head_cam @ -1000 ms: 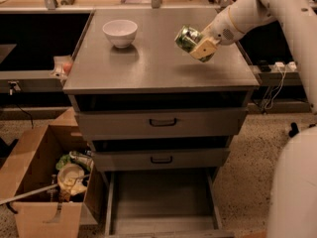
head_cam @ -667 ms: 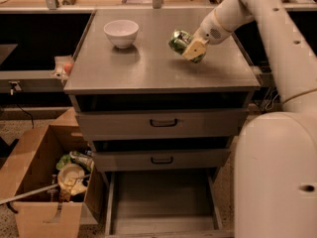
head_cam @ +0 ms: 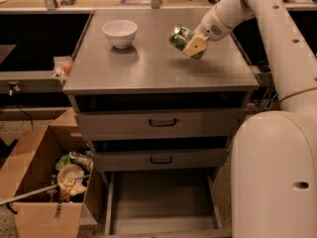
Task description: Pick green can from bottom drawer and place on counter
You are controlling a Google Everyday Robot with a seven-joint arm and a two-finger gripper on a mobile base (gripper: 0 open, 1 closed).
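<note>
The green can [head_cam: 179, 36], shiny green and silver, lies tilted in my gripper [head_cam: 188, 42], which is opening. The can is just above the right half of the counter [head_cam: 148, 66], a broad grey metal slab. A shadow falls on the counter under the can. The white arm comes in from the upper right. The bottom drawer [head_cam: 161, 202] is pulled open at the bottom of the view and its flat floor is bare.
A white bowl [head_cam: 120, 32] stands at the counter's back left. Two shut drawers with dark handles [head_cam: 162, 123] sit under the counter. An open cardboard box [head_cam: 47, 182] of rubbish stands on the floor at left. My white base [head_cam: 275, 177] fills the lower right.
The gripper has carried the can leftward and slightly lower over the counter, from near the right edge toward the middle.
</note>
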